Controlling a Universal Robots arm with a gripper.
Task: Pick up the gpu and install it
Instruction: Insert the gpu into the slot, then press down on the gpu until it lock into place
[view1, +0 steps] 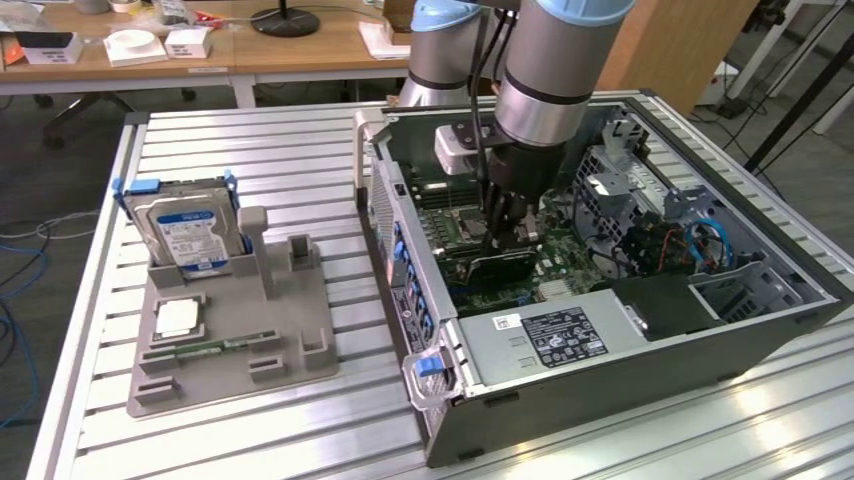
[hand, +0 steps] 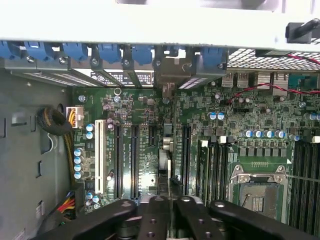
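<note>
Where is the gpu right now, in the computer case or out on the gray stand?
In the case. The gpu stands on edge over the motherboard, gripped by the tool; whether it is fully seated, cannot tell.

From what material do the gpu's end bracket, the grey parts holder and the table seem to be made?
The gpu bracket: probably bare metal, silvery with a dull sheen. The grey parts holder: likely matte plastic, uniform grey with no glints. The table: seemingly brushed aluminium, with ribbed slats reflecting light.
</note>
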